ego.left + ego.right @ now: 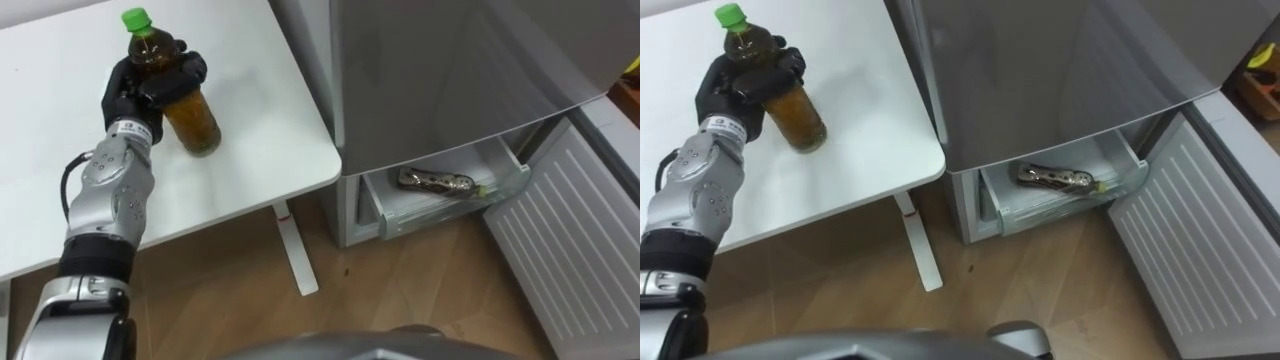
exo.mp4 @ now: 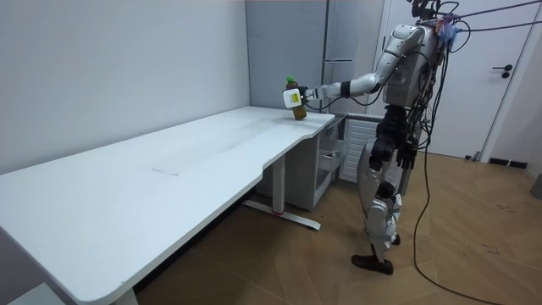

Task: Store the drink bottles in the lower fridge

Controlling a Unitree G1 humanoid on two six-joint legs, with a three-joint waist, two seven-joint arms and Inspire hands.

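Observation:
A brown drink bottle [image 1: 197,122] with a green cap [image 1: 137,18] is at the right end of the white table [image 1: 270,110], near its corner. My left hand [image 1: 150,85] is shut on the bottle's upper half, fingers curled round it from the left. Whether the bottle's base rests on the tabletop I cannot tell. In the room view the bottle [image 2: 295,99] is at the end of my outstretched left arm. The lower fridge drawer [image 1: 400,215] stands pulled out below the grey fridge front [image 1: 450,70]. My right hand [image 2: 407,158] hangs by my side.
A dark drink bottle [image 1: 437,182] lies in the open drawer. The white ribbed lower fridge door [image 1: 570,230] is swung open at the right. A table leg [image 1: 295,245] stands on the wooden floor between the table and fridge. I stand by the table's corner, facing the fridge.

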